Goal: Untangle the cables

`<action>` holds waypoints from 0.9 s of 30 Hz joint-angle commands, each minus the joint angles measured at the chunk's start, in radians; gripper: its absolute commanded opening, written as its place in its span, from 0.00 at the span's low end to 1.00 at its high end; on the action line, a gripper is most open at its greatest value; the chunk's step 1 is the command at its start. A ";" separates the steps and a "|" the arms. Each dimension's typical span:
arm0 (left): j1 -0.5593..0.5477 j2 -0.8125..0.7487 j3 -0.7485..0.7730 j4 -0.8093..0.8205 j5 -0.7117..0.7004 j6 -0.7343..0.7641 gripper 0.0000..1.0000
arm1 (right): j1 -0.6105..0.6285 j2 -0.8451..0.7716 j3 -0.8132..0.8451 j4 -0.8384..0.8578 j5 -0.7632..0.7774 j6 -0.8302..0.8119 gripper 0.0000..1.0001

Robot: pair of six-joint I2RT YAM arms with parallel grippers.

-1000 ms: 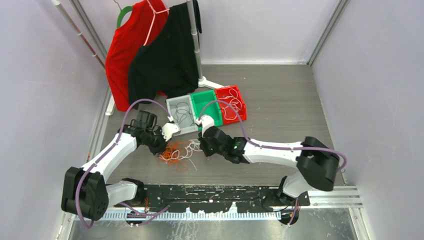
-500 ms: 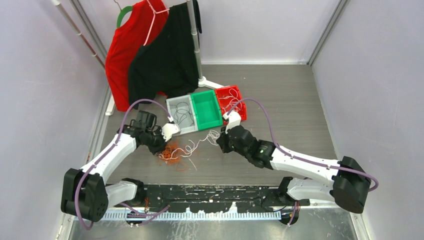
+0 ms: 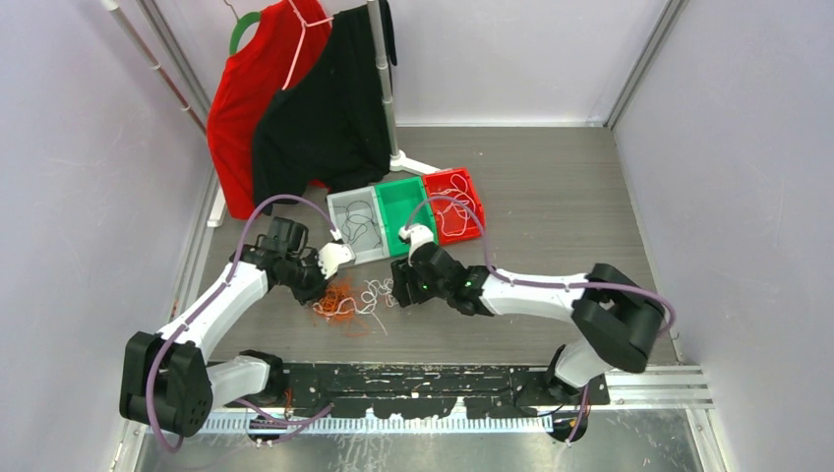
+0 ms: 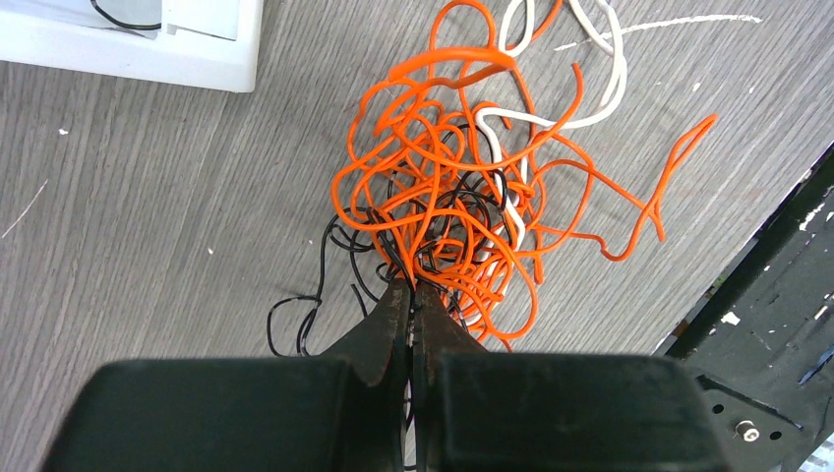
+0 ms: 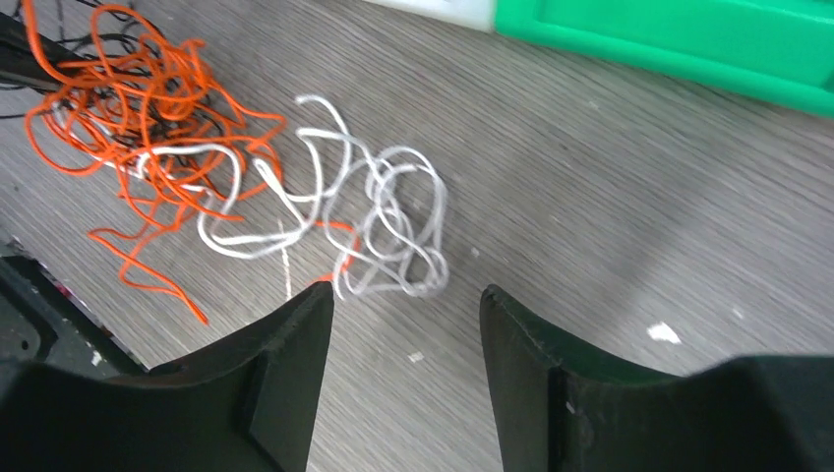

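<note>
Your left gripper (image 4: 410, 295) is closed, its two fingers pressed together on black and orange strands at the near edge of the cables (image 4: 462, 197). From that pinch the snarl fans out over the table (image 4: 118, 216): a dense orange core threaded with thin black wire, and white strands running off at its far side. One orange tail lies loose on the side toward the black base rail (image 4: 787, 256).

In the top view the left gripper (image 3: 317, 285) sits at the left end of the cables (image 3: 349, 298) and your right gripper (image 3: 398, 292) at the right end, with the snarl between them.

Your right gripper (image 5: 405, 305) is open, its fingers spread apart and holding nothing. The white strands (image 5: 384, 226) lie flat on the table just beyond its fingertips, in a small knot of loops joined to the orange mass (image 5: 128, 118) farther left.

Three bins stand in a row just behind both grippers: a grey bin (image 3: 334, 204) holding black wires, a green bin (image 3: 403, 189), and a red bin (image 3: 472, 192) holding pale wires. The right arm's lilac cable (image 3: 462, 204) arcs over the red bin. A red shirt (image 3: 246, 98) and a black shirt (image 3: 325, 118) hang on a stand at the far left.
</note>
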 commanded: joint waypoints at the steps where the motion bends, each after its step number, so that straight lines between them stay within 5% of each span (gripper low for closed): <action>1: -0.005 -0.011 0.035 -0.012 0.026 0.004 0.00 | 0.017 0.099 0.105 0.115 -0.064 -0.037 0.61; 8: -0.006 -0.012 0.030 -0.013 0.024 0.007 0.00 | 0.017 0.185 0.131 0.142 -0.056 -0.027 0.47; 13: -0.006 -0.010 0.028 -0.007 0.019 0.015 0.00 | 0.016 0.155 0.113 0.106 0.002 -0.033 0.25; 21: -0.012 -0.009 -0.003 0.019 -0.022 0.047 0.00 | -0.024 -0.093 -0.005 0.055 0.009 -0.009 0.04; 27: -0.018 0.003 -0.034 0.048 -0.070 0.079 0.00 | -0.067 -0.304 -0.045 -0.033 -0.017 0.011 0.01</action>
